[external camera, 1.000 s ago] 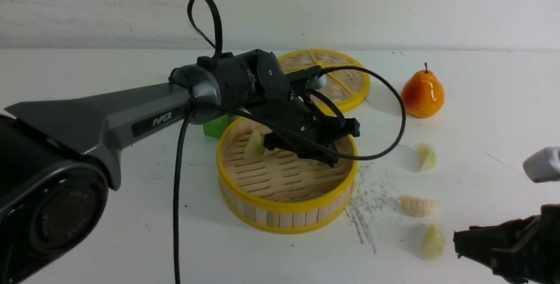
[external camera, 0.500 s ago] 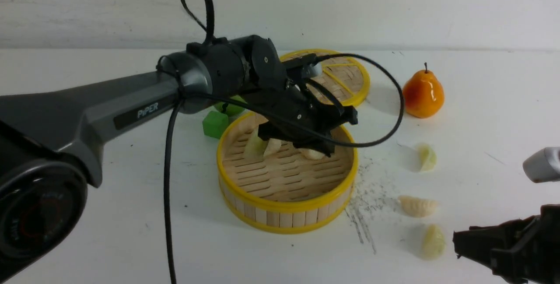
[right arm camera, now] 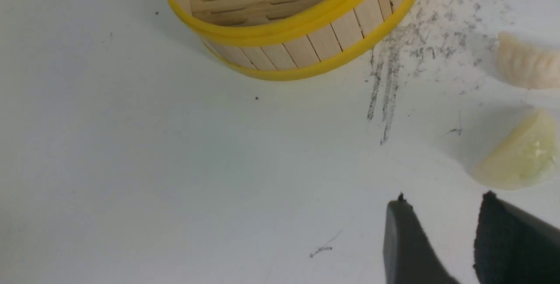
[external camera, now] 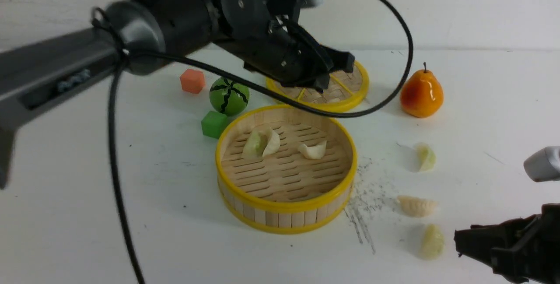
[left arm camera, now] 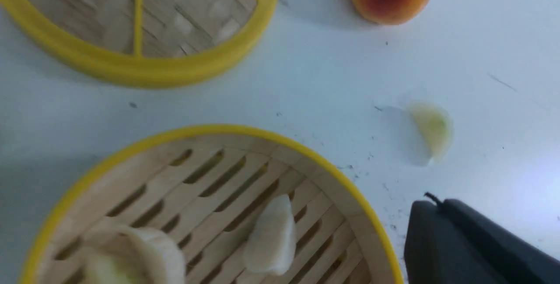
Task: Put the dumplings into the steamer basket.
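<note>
Front camera faces forward; wrist cameras look down close, sharing the steamer basket (external camera: 284, 207).

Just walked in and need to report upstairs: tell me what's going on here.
Three small pleated toy dumplings appear to lie in the round bamboo steamer basket with yellow rims; three more lie on the white table to its right. The left end effector hangs shut and empty above the basket's far side, near the flat woven yellow-rimmed disc. The right end effector is open, held well above the table near the nearest pale green dumpling.
</note>
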